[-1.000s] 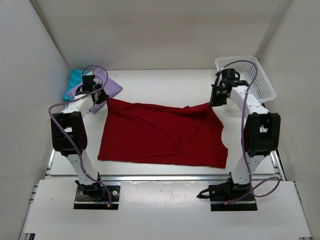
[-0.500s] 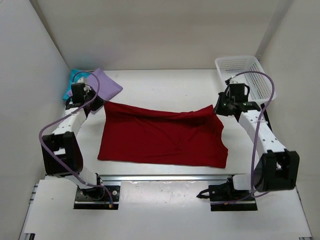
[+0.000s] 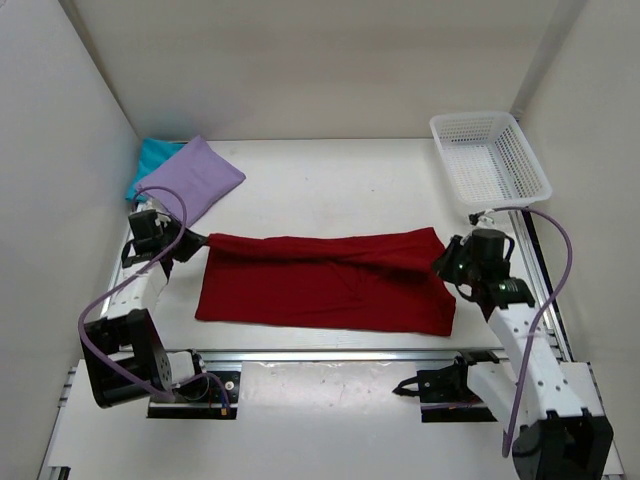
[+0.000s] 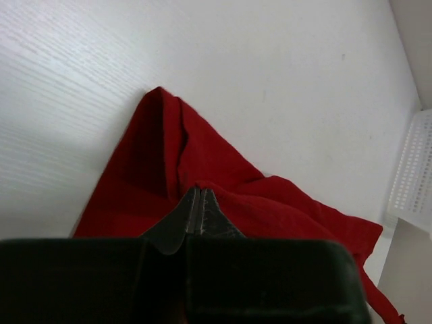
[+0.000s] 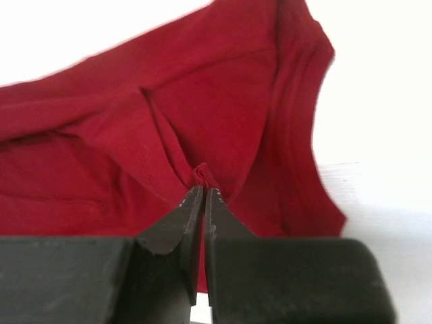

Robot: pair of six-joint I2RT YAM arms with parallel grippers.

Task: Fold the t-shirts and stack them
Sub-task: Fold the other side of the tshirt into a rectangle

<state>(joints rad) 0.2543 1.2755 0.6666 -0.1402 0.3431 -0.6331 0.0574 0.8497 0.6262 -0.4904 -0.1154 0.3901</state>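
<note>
- Lying across the near half of the white surface [image 3: 330, 190], the dark red t-shirt [image 3: 330, 295] is spread wide. Its far edge is stretched between the two claws, and a long crease runs just below that edge.
- The left claw [image 4: 200, 192] is pressed together on a pinch of the red shirt's far left corner. In the wrist view the cloth falls away from the tips in soft folds.
- The right claw [image 5: 204, 191] is pressed together on a small tuck of the red shirt on its right side, nearer than the far corner, just beside a stitched hem. That hem may be a sleeve or a neck opening; the close view is too blurred to say which.
- The light lavender t-shirt [image 3: 190, 178] is folded into a neat rectangle. It lies beyond the red shirt's far left corner, apart from it.
- The teal t-shirt [image 3: 150, 160] sits under the lavender one. Only a strip of it shows, on the side away from the red shirt.
- The white mesh basket [image 3: 470, 117] stands beyond the red shirt's far right corner, well apart from it.
</note>
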